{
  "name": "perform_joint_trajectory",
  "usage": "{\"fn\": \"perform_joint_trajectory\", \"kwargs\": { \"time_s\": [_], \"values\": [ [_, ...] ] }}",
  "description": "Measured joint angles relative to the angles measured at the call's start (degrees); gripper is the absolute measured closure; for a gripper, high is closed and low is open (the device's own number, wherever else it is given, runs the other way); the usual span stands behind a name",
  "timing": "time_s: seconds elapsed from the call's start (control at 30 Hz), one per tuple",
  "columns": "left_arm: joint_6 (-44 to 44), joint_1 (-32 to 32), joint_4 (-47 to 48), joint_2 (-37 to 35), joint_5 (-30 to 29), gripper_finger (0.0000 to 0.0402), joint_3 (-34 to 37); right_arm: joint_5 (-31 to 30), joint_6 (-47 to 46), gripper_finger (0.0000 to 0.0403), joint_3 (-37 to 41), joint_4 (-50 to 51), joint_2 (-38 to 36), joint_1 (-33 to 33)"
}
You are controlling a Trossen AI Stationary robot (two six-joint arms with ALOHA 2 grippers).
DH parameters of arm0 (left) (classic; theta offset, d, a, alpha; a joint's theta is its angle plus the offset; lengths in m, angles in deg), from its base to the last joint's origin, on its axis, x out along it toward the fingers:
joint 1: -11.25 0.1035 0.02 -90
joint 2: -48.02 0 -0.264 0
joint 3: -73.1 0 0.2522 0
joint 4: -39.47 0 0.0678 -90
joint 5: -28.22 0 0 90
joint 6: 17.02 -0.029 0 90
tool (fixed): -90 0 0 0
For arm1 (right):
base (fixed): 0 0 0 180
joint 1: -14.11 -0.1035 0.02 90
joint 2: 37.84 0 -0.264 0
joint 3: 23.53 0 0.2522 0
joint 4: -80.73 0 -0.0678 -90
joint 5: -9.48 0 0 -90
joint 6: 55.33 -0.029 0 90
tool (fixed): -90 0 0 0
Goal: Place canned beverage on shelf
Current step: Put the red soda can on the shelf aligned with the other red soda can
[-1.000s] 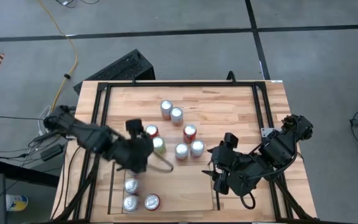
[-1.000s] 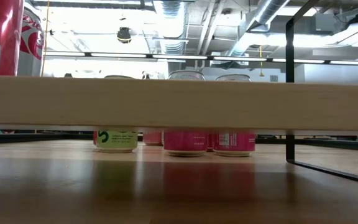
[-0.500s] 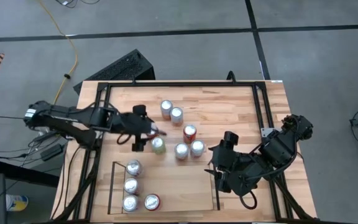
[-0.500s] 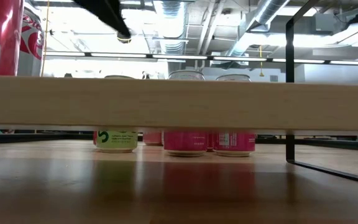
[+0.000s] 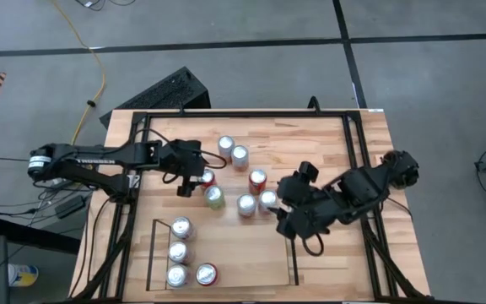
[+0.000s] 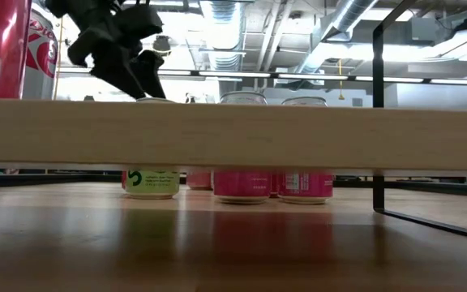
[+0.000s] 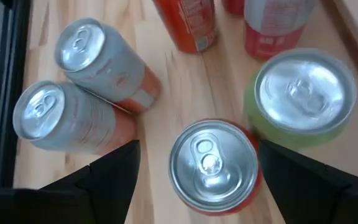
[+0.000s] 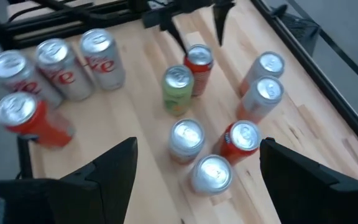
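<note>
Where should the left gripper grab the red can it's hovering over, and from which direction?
Come straight down from above with the left gripper open, closing on the round side wall of the red can below its rim. It stands upright, and the green can crowds one side, so keep the fingers off that side.

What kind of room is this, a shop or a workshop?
Probably a lab or workshop, not a shop: bare pipes and ducts run across the ceiling, a yellow cable trails over the grey floor, and drink cans stand on a plain wooden table between two robot arms.

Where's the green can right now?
In the high view the green can stands mid-table, outside the shelf, touching a red can under the open left gripper.
</note>
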Motion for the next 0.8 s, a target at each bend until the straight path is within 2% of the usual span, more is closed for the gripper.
{"fn": "perform_joint_trajectory", "kwargs": {
  "time_s": [0.4, 0.67, 0.8],
  "values": [
    [-5.0, 5.0, -6.1, 0.2, 9.6, 0.0093, 5.2, 3.3, 0.0, 0.0093, 0.0, -0.1, 0.0, 4.7],
    [-4.1, 6.2, -6.7, 0.2, 11.5, 0.0093, 7.8, 3.4, 0.3, 0.0093, 0.0, 0.1, 0.0, 4.7],
    [0.2, 6.2, -8.5, 0.2, 11.2, 0.0101, 8.0, 3.4, 0.4, 0.0093, 0.0, 0.1, 0.0, 4.7]
  ]
}}
